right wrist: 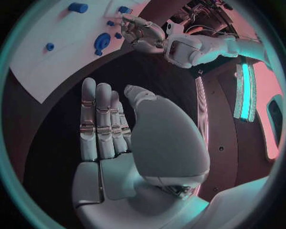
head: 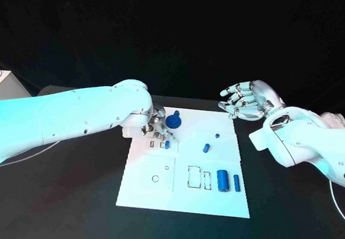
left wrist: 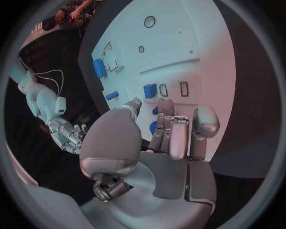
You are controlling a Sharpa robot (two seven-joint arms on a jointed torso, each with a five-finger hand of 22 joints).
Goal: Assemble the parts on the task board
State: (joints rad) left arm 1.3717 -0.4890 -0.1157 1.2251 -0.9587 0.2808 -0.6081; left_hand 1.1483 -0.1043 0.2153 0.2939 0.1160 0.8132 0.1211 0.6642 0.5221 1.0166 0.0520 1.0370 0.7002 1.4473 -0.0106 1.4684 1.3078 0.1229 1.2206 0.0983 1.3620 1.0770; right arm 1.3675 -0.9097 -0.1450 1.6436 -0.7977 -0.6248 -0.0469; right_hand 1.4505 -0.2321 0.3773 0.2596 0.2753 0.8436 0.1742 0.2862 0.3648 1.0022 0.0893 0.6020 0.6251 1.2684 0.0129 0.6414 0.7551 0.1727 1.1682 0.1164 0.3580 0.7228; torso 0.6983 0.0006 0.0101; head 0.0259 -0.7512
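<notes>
At the white task board's [head: 182, 203] far left, left hand [head: 154, 127] hovers part open by a small blue part [head: 166, 144], not yet gripping it; right hand [head: 247, 100] hovers spread, empty.

Left hand [head: 149, 126] on task board [head: 182, 203] beside blue parts [head: 224, 181], right hand [head: 246, 100] raised (fingers [head: 234, 94] spread)

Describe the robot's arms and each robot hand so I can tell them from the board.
Both arms are smooth white shells with rounded joints. The left robot hand and right robot hand are silver metal with segmented fingers and pale grey pads. Thin cables trail beside both arms.
</notes>
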